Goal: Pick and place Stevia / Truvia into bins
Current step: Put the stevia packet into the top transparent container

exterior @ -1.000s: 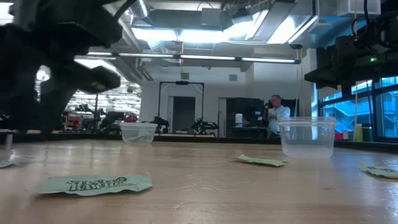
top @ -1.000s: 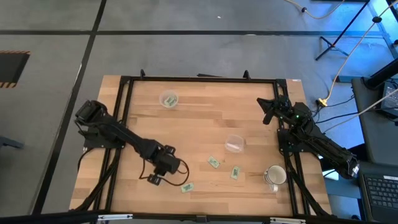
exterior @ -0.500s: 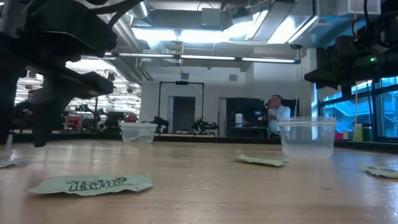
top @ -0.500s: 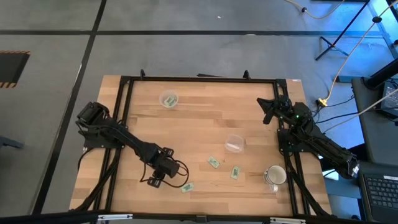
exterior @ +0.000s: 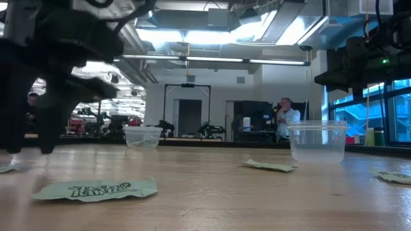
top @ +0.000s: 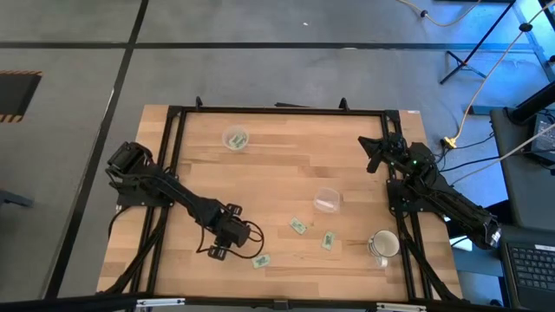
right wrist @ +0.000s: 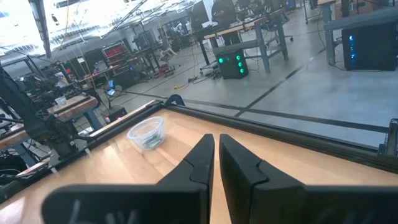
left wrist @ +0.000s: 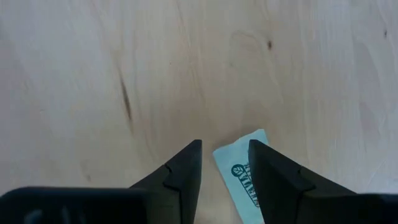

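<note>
Nearby, left gripper (left wrist: 224, 163), fingers slightly apart, hovers over a green sweetener packet (left wrist: 245, 176) (dark print); right gripper (right wrist: 216, 152) waits closed.

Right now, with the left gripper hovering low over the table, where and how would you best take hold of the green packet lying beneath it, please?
Pinch the packet across its narrow width, coming straight down. It lies flat on the table, so no side offers an edge; the left gripper is open, its fingers already either side of the packet's corner.
</note>
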You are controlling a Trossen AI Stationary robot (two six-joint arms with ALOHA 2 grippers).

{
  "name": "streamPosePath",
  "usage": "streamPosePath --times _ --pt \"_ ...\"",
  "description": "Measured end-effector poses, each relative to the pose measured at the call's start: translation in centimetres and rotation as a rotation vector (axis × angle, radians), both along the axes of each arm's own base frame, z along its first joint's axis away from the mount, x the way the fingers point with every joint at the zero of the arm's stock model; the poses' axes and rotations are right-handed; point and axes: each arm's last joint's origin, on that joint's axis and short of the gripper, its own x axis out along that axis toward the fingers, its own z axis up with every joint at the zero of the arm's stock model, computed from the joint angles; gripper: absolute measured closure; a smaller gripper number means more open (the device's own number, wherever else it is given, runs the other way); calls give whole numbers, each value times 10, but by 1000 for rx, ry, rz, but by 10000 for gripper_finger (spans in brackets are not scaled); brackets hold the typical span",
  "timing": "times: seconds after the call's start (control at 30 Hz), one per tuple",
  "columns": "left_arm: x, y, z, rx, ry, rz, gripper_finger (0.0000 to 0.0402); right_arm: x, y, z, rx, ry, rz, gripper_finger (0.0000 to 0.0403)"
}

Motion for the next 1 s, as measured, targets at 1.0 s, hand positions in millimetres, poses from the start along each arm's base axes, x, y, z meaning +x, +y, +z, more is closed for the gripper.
streamPosePath --times 1.0 --pt "-9 5 -18 -19 5 38 309 0 0 0 -3 1 0 373"
